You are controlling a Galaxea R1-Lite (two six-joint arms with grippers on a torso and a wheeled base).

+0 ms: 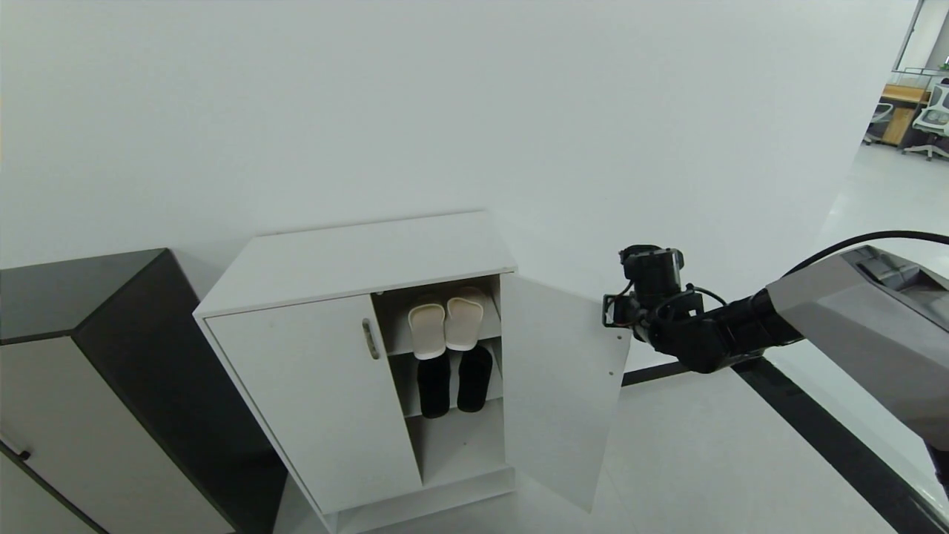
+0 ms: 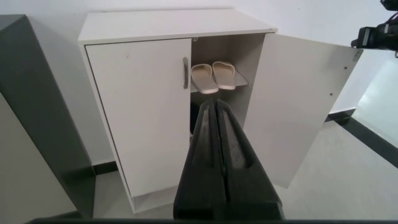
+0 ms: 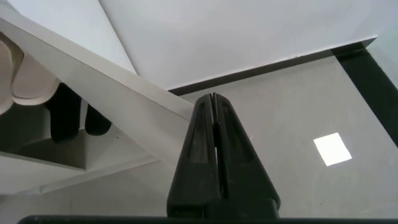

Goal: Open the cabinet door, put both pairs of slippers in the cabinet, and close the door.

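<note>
The white cabinet [image 1: 356, 259] has its right door [image 1: 556, 386] open, with beige slippers [image 1: 445, 322] on the upper shelf and black slippers [image 1: 452, 382] below, their far ends lost in shadow. My right gripper [image 1: 614, 311], fingers together, sits at that door's top outer corner, perhaps touching it. My left gripper [image 2: 216, 109], also pressed together on nothing, hangs on the near side, well apart from both pairs.

White wall [image 1: 474, 89], pale floor [image 1: 704, 467] with black stripe [image 1: 815, 426] — dark cabinet [image 1: 141, 348] left, office chairs [image 1: 934, 119] beyond

No text, label, brand, number or sign can be read anywhere: the white cabinet [image 1: 356, 256], its open door [image 1: 560, 386], the cream slippers [image 1: 445, 322] and the black slippers [image 1: 454, 382] carry no legible marking
</note>
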